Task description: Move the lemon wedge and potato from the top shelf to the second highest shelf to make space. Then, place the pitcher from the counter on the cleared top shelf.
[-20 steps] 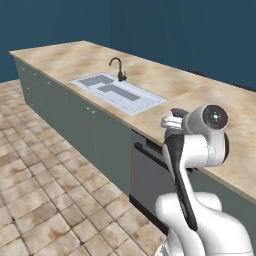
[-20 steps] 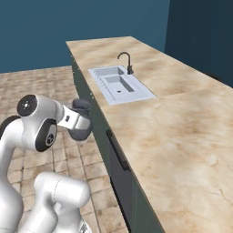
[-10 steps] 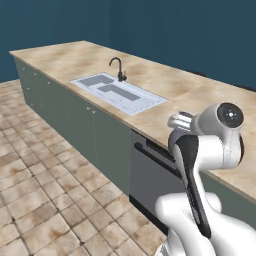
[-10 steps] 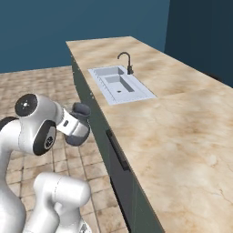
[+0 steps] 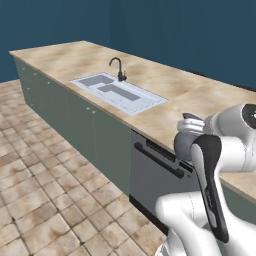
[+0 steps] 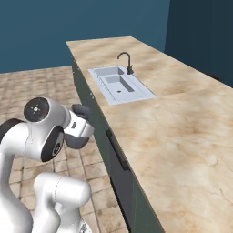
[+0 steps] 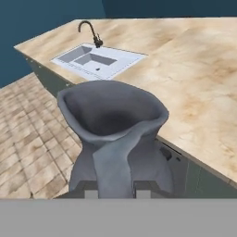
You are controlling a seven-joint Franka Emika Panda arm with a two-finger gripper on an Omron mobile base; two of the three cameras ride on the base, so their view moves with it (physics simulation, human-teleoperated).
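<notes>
The tiled floor (image 7: pixel 28 134) lay at left. The fingers (image 7: pixel 118 187) were clenched on the pitcher (image 7: pixel 113 134), held in the air off the front edge of the bench (image 7: pixel 194 78); the sink (image 7: pixel 95 60) and faucet (image 7: pixel 90 32) lay beyond it.

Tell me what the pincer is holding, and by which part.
The pincer is shut on the pitcher, gripping it by its handle.
</notes>
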